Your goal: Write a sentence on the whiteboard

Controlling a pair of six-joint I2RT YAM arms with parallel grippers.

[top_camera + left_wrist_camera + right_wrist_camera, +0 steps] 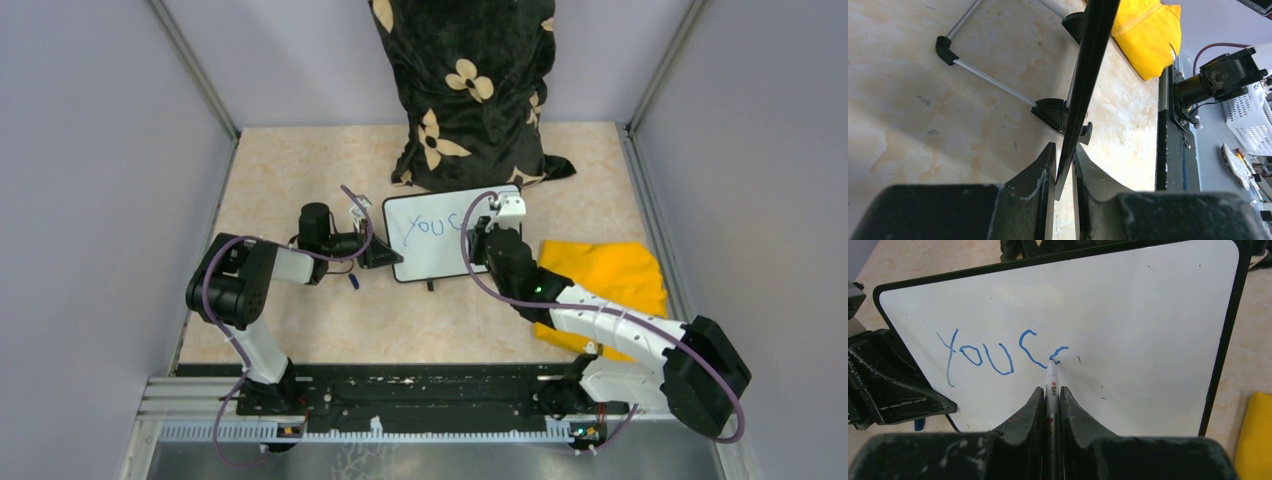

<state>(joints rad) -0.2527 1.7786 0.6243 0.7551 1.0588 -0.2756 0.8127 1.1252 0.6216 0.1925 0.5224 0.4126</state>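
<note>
The whiteboard stands upright at mid-table, white with a thin black frame. My left gripper is shut on its left edge; in the left wrist view the black frame runs between the fingers of that gripper. My right gripper is shut on a white marker, whose tip touches the board. The sentence reads "YOU C" in blue, with a partial letter at the tip. From the top view the writing sits just left of the right gripper.
A yellow cloth lies right of the board. A black floral pillow stands behind it. A small blue cap lies near the left gripper. The board's metal stand legs rest on the table. Grey walls enclose the sides.
</note>
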